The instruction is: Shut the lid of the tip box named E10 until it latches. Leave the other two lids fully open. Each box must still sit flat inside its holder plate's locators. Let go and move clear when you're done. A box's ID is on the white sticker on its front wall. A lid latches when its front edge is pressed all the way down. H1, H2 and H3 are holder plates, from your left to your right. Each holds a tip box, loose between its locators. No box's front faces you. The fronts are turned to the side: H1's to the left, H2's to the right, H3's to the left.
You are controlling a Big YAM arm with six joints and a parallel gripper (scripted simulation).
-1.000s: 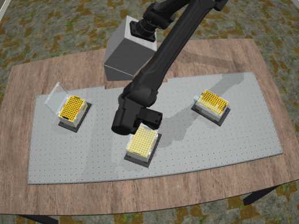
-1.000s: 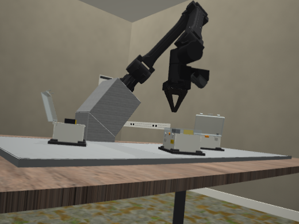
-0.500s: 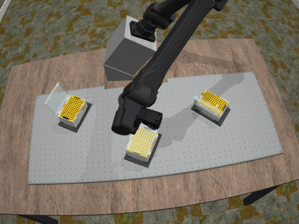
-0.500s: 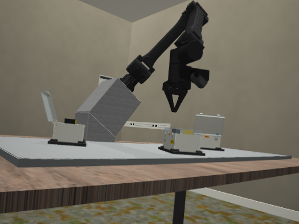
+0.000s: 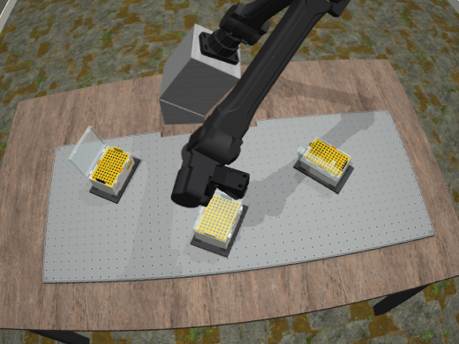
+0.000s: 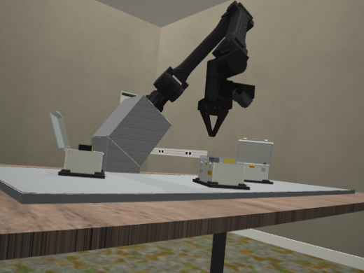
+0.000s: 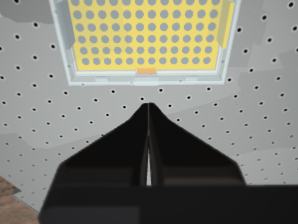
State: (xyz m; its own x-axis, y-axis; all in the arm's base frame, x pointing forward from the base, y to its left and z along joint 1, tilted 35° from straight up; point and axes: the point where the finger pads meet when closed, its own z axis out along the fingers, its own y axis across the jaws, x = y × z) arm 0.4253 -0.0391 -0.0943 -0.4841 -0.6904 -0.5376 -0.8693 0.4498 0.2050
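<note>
Three white tip boxes with yellow tip racks sit on dark holder plates. The left box (image 5: 110, 169) (image 6: 83, 161) has its clear lid (image 5: 86, 151) (image 6: 59, 129) standing open. The middle box (image 5: 218, 219) (image 6: 221, 172) (image 7: 147, 37) has its lid lying down flat over the rack, with an orange tab at the near edge in the wrist view. The right box (image 5: 327, 159) (image 6: 257, 171) has its lid (image 6: 255, 151) upright. My gripper (image 6: 212, 134) (image 7: 148, 112) is shut and empty. It hangs well above the middle box, tips pointing down just off its edge. I cannot read the ID stickers.
The boxes stand on a grey perforated board (image 5: 309, 229) (image 6: 140, 183) on a wooden table (image 5: 88, 304). The arm's grey base block (image 5: 194, 84) (image 6: 129, 136) stands at the back between the left and middle boxes.
</note>
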